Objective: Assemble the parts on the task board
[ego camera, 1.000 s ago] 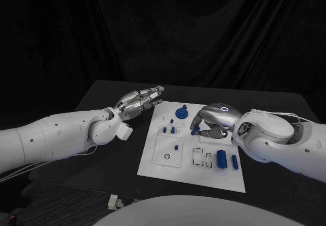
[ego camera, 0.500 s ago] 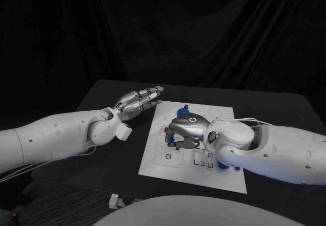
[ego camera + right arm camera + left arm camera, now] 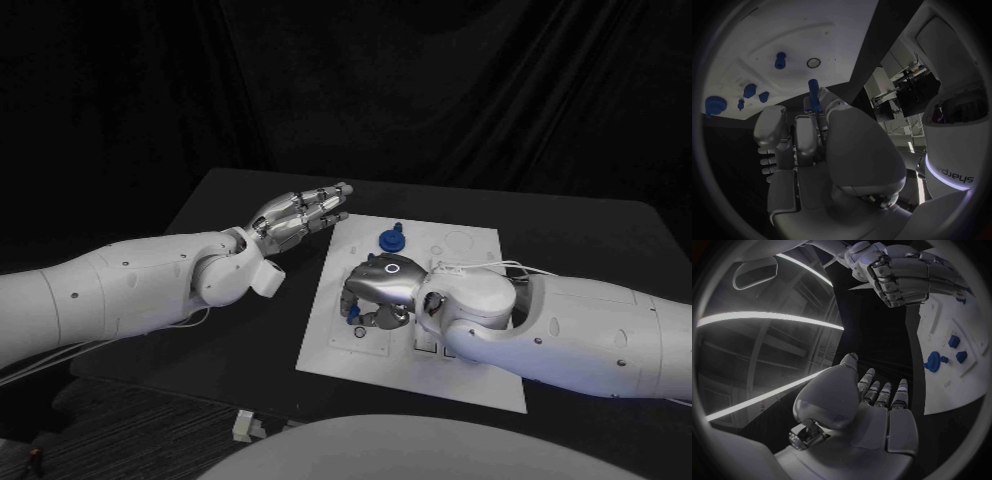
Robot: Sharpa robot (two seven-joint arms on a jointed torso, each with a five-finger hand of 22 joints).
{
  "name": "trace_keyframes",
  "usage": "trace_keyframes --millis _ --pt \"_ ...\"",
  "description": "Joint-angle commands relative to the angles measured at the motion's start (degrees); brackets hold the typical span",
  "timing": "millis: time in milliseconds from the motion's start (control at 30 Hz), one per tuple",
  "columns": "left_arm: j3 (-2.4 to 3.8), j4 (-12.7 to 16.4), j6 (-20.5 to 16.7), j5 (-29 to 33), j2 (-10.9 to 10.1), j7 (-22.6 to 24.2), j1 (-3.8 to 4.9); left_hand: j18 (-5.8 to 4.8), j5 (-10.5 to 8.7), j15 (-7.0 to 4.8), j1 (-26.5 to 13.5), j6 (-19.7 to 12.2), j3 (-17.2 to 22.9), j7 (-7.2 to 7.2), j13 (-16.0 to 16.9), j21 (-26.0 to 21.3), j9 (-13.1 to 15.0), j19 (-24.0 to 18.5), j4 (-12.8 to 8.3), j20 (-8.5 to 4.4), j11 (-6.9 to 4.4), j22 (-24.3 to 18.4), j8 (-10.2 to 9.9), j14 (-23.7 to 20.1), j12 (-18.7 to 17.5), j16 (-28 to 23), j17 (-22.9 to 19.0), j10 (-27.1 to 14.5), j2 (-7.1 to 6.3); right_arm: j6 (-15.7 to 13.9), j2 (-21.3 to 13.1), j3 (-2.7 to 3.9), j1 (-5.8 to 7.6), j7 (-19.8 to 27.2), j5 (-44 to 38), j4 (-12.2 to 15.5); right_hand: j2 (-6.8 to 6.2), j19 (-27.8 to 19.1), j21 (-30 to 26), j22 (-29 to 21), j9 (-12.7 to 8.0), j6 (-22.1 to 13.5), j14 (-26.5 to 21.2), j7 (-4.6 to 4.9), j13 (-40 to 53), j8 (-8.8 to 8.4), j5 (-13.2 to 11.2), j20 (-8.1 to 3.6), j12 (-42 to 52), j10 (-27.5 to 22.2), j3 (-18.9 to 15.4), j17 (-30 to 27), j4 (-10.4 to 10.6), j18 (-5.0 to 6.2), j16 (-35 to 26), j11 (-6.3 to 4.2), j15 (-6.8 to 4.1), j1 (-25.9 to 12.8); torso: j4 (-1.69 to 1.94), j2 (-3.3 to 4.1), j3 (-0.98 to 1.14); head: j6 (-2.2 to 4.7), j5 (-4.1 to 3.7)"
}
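Several blue parts point(image 3: 780, 60) already stand in the task board point(image 3: 469, 378), but assembly looks unfinished: the right hand point(image 3: 378, 290) grips a blue peg point(image 3: 814, 94) above a ring-shaped hole point(image 3: 814, 62) just ahead of its fingertips. Left hand point(image 3: 299, 215) hovers beside the board, fingers extended, holding nothing.

Right robot hand point(image 3: 814, 145) grips a blue peg point(image 3: 814, 95) between its fingers, peg tip pointing at the board point(image 3: 836, 30). On the board: small ring hole point(image 3: 814, 62) just past the peg tip, another peg point(image 3: 781, 60) standing beside it, round knob point(image 3: 716, 106) near the board's edge.
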Motion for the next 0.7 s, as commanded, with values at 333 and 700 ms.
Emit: trace_keyframes --millis 333,700 --pt "0.06 -0.1 0.7 0.4 0.4 0.7 -0.14 0.58 0.10 0.33 0.2 0.1 0.0 0.10 0.0 0.3 0.1 0.0 -0.4 0.56 0.35 -0.1 0.3 0.0 0.2 -0.2 -0.1 0.1 0.14 3.0 -0.4 0.05 -1.28 -0.8 -2.2 -0.3 -0.29 0.2 0.2 8.7 0.1 0.5 0.9 0.06 0.1 -0.26 0.4 -0.08 -0.2 2.8 0.3 -0.2 -0.1 -0.46 0.0 -2.35 -0.17 0.6 -0.15 -0.05 0.01 -0.01 0.33" --pt "0.06 -0.2 0.9 0.4 0.5 0.7 -0.20 0.58 0.10 0.33 0.2 0.1 0.0 0.10 0.0 0.3 0.1 0.0 -0.4 0.56 0.35 -0.1 0.3 0.0 0.2 -0.2 -0.1 0.1 0.14 2.6 -0.8 0.05 -1.91 -0.9 -2.2 -0.1 -0.33 0.2 0.2 8.7 0.1 0.6 0.9 0.06 0.1 -0.27 0.5 -0.08 -0.3 2.9 0.4 -0.2 -0.2 -0.45 0.0 -2.36 -0.17 0.6 -0.17 -0.09 0.00 -0.01 0.56"
